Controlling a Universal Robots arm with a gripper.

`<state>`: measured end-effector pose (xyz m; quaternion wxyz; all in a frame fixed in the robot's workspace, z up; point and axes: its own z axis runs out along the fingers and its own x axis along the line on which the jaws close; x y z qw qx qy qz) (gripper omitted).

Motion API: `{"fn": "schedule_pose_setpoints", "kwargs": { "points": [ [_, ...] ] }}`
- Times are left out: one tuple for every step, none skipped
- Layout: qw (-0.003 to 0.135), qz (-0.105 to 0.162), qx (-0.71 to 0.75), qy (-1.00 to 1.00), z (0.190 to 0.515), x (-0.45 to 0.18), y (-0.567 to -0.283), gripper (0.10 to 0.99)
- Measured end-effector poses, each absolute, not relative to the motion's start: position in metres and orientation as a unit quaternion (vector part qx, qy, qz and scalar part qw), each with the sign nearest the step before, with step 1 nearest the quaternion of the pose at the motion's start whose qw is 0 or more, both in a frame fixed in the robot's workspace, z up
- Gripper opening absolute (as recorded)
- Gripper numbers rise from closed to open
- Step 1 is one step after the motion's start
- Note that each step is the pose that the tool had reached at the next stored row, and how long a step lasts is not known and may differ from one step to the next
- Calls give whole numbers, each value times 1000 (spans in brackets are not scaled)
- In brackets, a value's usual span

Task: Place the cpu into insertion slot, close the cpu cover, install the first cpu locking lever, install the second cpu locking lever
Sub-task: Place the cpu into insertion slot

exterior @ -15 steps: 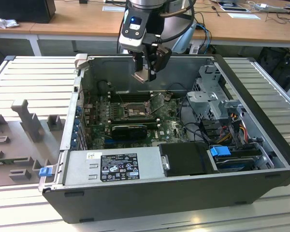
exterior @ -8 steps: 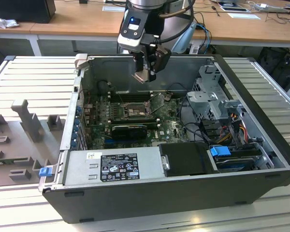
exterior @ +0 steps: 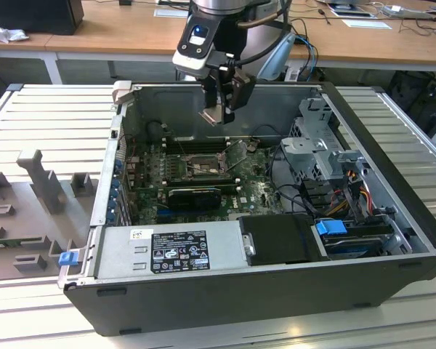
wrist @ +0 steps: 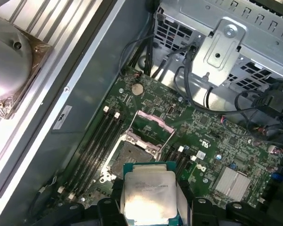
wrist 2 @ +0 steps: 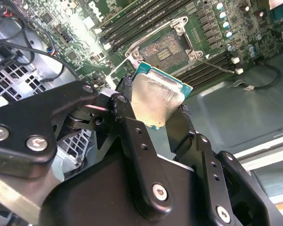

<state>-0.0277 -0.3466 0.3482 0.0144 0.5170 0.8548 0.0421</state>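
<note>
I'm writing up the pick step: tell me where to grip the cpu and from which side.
Pinch the cpu by two opposite edges, coming from its metal-top side, as the gripper holds it. It is a thin flat square, so only its edges offer purchase, and the underside is left free to face the insertion slot.

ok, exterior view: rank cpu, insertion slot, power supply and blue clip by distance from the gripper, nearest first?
1. cpu: in the gripper's jaws, above the case.
2. insertion slot: below, inside the case.
3. power supply: case's camera-side edge.
4. blue clip: outside the case, exterior view's left.
</note>
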Motion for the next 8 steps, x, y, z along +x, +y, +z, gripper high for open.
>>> {"fn": "schedule_pose_setpoints", "kwargs": {
  "points": [
    [15, 42, 523, 851, 348, -28, -347, 529],
    [15, 42, 527, 849, 348, -28, -347, 529],
    [15, 42, 531, 846, 348, -28, -347, 529],
    [15, 42, 536, 843, 348, -28, -347, 529],
    [15, 42, 538, 842, 347, -28, -347, 529],
    [15, 42, 541, 840, 347, -28, -347, 529],
    [15, 41, 545, 838, 346, -28, -347, 529],
    [15, 41, 550, 834, 345, -28, -347, 529]
  ]
}}
